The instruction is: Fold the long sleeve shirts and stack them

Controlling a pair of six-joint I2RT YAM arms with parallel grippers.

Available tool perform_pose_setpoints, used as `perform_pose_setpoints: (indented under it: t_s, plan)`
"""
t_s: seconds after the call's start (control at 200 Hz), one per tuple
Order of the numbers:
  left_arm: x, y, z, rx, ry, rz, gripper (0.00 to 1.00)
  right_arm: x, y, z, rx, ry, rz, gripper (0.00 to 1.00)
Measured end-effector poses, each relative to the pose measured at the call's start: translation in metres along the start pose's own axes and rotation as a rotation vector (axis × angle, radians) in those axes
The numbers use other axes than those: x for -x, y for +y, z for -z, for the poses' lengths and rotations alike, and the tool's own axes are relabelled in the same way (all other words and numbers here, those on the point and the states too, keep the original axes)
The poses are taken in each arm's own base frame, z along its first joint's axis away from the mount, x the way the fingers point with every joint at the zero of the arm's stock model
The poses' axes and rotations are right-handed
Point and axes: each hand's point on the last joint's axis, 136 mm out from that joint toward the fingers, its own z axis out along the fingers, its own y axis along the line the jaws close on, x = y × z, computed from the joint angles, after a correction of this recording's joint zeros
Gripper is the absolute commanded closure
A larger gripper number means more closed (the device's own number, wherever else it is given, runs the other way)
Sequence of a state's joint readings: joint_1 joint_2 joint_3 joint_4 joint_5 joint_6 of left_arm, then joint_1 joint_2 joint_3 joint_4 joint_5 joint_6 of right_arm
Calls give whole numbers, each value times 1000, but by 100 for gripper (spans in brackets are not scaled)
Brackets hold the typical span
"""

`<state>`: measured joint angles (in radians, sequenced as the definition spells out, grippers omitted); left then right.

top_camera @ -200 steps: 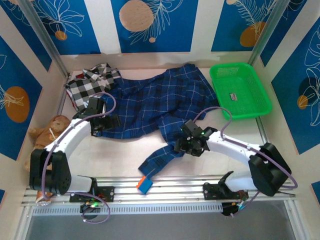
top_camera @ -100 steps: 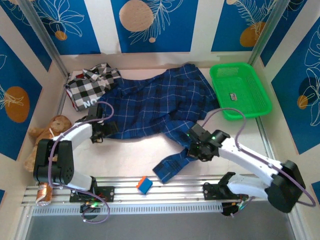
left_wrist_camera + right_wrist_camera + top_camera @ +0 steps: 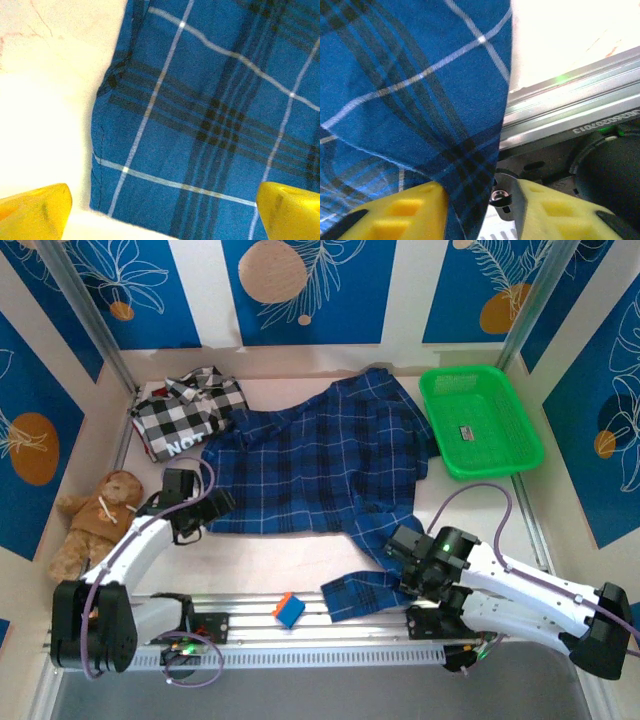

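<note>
The dark blue plaid shirt (image 3: 310,465) lies spread over the middle of the table, with one sleeve (image 3: 362,590) trailing onto the near rail. The black-and-white checked shirt (image 3: 185,415) is bunched in the back left corner. My left gripper (image 3: 212,506) hovers open over the plaid shirt's left bottom corner (image 3: 115,190), its yellow fingers (image 3: 35,212) wide apart. My right gripper (image 3: 396,552) is at the sleeve. In the right wrist view the sleeve cloth (image 3: 420,100) hangs between the parted jaws of the right gripper (image 3: 480,200), resting against one finger (image 3: 405,212) only.
A green plastic basket (image 3: 480,420) stands at the back right. A brown teddy bear (image 3: 95,520) lies by the left wall. A small blue and orange block (image 3: 288,610) rests on the aluminium rail (image 3: 330,630) along the near edge.
My right arm dragged the sleeve toward the near rail, and its jaws have parted. My left arm drew back slightly toward the near rail, off the shirt's hem. The shirt body now lies flatter.
</note>
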<state>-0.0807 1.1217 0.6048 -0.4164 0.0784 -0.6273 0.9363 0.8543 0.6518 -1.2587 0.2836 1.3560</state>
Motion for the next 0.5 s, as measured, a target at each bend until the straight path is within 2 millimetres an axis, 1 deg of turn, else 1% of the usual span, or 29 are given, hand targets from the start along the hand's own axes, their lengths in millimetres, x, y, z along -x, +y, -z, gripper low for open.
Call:
perform_pose_setpoints:
  t_s: [0.045,0.105,0.155,0.215,0.29,0.36,0.405,0.45,0.5]
  plan:
    - [6,-5,7,-8,-12,-10,6,9,7,14,35,-21,-21,52]
    - [20,-17,17,-29,-39,-36,7,33,22,39,112,-65,-72,51]
    - [33,-32,26,-59,-70,-71,7,61,36,62,186,-123,-121,52]
    - [47,-52,33,-91,-99,-125,11,97,45,82,244,-183,-168,52]
    - [57,-85,33,-140,-103,-212,16,143,53,97,265,-242,-183,56]
    - [57,-118,22,-180,-83,-295,21,182,64,97,256,-266,-162,63]
    - [56,-133,8,-195,-61,-326,26,207,71,88,237,-265,-146,69]
    - [52,-142,-7,-201,-38,-349,27,231,79,75,222,-262,-139,71]
    - [49,-142,-27,-182,-5,-349,28,250,83,54,198,-249,-127,73]
